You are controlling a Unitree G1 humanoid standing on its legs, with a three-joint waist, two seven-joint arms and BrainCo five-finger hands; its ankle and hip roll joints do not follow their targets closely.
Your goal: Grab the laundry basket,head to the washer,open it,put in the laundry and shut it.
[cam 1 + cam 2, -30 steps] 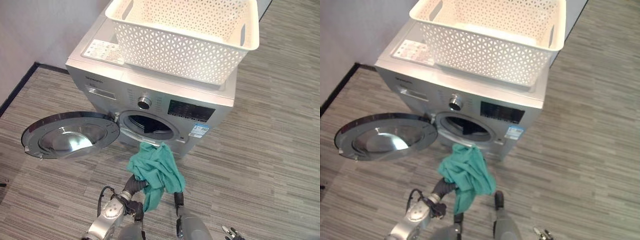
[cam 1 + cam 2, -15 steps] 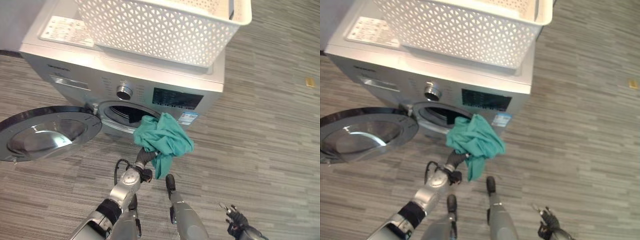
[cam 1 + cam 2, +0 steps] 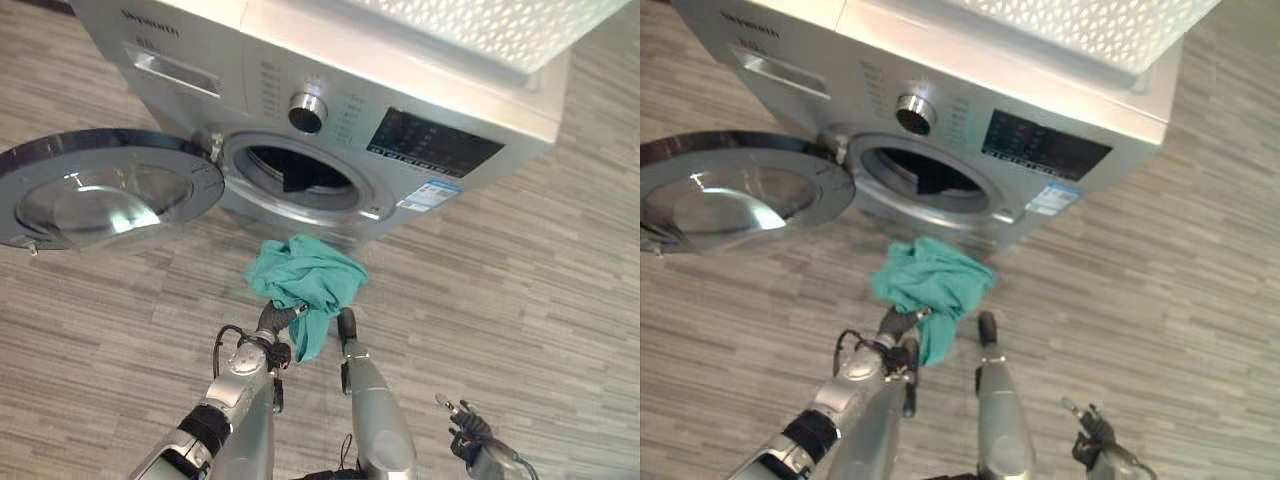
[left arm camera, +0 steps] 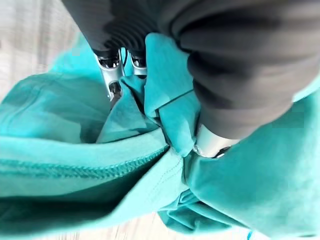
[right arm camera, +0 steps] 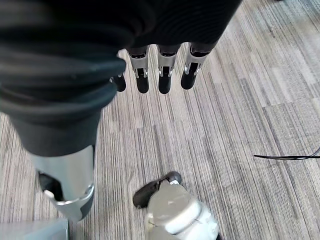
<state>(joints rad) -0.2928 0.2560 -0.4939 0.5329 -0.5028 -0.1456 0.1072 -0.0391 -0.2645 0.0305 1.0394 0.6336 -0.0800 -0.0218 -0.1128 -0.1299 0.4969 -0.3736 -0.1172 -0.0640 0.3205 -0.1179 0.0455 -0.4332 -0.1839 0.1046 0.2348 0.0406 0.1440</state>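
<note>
My left hand [image 3: 276,322] is shut on a bunched teal cloth [image 3: 305,278], held just below and in front of the drum opening [image 3: 300,172] of the silver washer [image 3: 440,105]. In the left wrist view its fingers [image 4: 113,75] are curled into the teal cloth [image 4: 75,150]. The washer's round door [image 3: 100,190] stands swung open to the left. The white lattice laundry basket [image 3: 500,25] rests on top of the washer. My right hand [image 3: 462,428] hangs low at the right, and its fingers [image 5: 159,80] are straight over the floor and hold nothing.
Grey wood-grain floor [image 3: 560,300] surrounds the washer. The open door [image 3: 730,195] juts out over the floor on my left. A control knob [image 3: 307,112] and a dark display panel [image 3: 435,142] are on the washer's front.
The whole view has shifted down and closer to the washer. The teal cloth, before level with the drum opening's right edge, now hangs just below it, still in my left hand.
</note>
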